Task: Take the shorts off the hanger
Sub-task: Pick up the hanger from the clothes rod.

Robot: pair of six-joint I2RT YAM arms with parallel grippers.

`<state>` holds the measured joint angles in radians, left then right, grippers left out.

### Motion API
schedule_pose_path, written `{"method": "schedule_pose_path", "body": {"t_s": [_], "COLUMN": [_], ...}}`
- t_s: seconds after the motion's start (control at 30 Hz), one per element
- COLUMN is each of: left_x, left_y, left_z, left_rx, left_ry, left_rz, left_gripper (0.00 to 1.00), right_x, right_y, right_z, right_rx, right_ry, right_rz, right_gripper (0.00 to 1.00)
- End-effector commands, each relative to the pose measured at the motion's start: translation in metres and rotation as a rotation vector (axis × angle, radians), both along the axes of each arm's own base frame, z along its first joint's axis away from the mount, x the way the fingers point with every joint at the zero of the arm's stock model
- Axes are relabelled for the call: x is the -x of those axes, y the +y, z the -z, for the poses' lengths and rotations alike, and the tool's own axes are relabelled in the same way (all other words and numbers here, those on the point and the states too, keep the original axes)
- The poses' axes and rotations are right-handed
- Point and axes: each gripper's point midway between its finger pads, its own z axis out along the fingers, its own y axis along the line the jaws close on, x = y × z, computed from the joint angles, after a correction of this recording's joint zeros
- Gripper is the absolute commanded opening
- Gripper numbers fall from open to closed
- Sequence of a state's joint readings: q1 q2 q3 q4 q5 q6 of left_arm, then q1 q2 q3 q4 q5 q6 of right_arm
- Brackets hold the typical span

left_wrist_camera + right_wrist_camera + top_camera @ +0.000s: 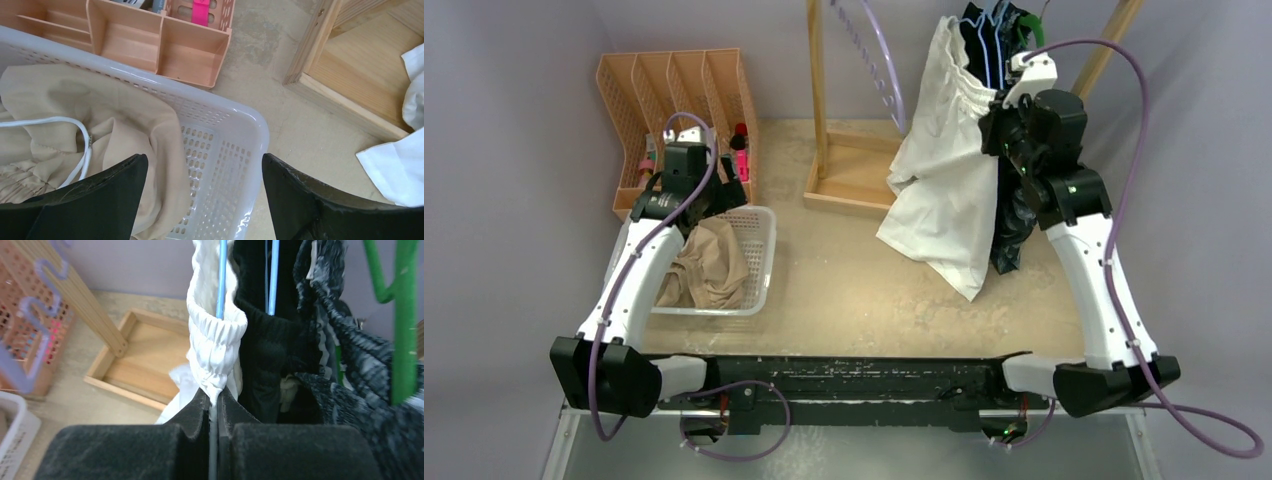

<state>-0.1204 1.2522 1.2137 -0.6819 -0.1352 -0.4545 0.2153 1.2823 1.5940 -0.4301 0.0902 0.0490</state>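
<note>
White shorts (pixel 215 340) hang on a blue hanger (pixel 221 275) at the upper right of the overhead view, their waistband pinched in the fully closed right gripper (pixel 214 396). The left gripper (pixel 205 200) hovers wide open, holding nothing, over the basket (pixel 252 122) that holds the tan shorts (pixel 100 115). The thin pinch may slip, or a pull may drag the hanger and the neighbouring black shorts (pixel 260 340) along.

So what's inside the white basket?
The tan shorts lie crumpled inside the white basket, with their white drawstring showing on top. One end of the basket's floor is bare. Anything underneath the shorts is covered.
</note>
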Motion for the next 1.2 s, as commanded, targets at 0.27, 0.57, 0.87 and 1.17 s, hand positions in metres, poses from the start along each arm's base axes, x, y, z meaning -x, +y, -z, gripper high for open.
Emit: {"method": "schedule_pose_path", "body": {"t_s": [0.27,0.57,0.87,1.17], "left_x": [-0.005,-0.003,0.002,-0.003], "left_y": [0.0,0.0,0.007,0.002], "left_z": [-0.019,-0.014,-0.027,-0.043], "left_rx": [0.028,0.022,0.009,0.084], "left_ry": [-0.061,-0.042,-0.09,-0.151], "left_rz": [-0.031,-0.024,-0.055,-0.091], "left_gripper": [0.83,0.83,0.83,0.79], "right_x": [0.036,0.016,0.019,0.041], "right_y": [0.018,0.025,0.013,0.008], "right_z": [-0.077,-0.041,-0.075,-0.137], "right_rx": [-0.08,-0.084,-0.106,-0.12], "right_ry": [-0.235,-0.122,-0.235,-0.399], "right_rz": [-0.141,-0.147,-0.081,-0.087], "right_gripper": [0.0,0.07,0.0,0.0]}}
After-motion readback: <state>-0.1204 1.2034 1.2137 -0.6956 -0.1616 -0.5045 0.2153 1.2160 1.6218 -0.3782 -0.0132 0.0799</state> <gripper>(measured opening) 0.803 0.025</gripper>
